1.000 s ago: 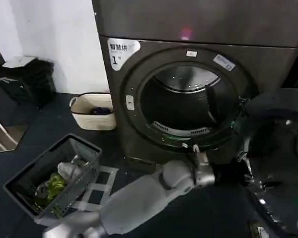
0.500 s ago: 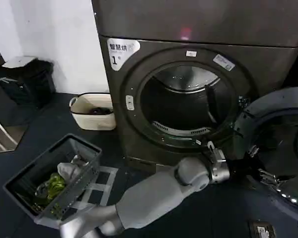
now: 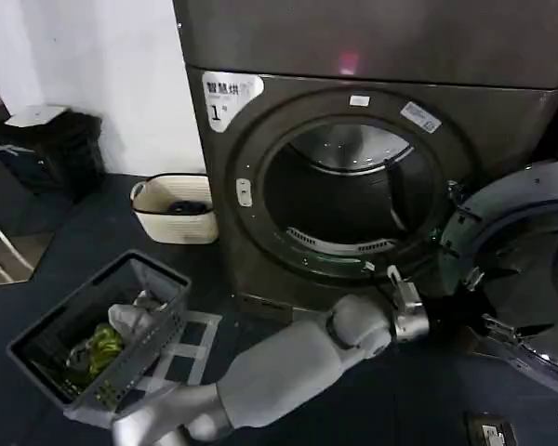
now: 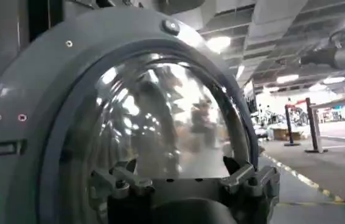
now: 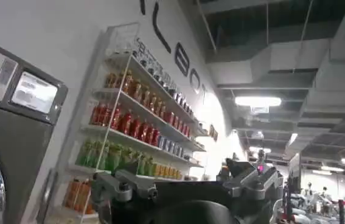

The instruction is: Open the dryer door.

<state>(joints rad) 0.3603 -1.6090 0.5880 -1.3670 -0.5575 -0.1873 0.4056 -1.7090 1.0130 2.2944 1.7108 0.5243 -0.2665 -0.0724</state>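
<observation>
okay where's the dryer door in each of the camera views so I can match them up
Head view: the dryer door hangs swung open at the right edge, past the left tool.
Left wrist view: its domed glass and grey rim sit close ahead of the tool.
Right wrist view: not in it.
Shared landmark: the door's domed glass.

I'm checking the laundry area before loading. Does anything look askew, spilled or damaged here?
Nothing stands out. The dryer door is swung wide open to the right of the drum opening, with the left claw at its inner rim. The grey basket sits flat on the floor holding laundry; nothing has spilled.
</observation>
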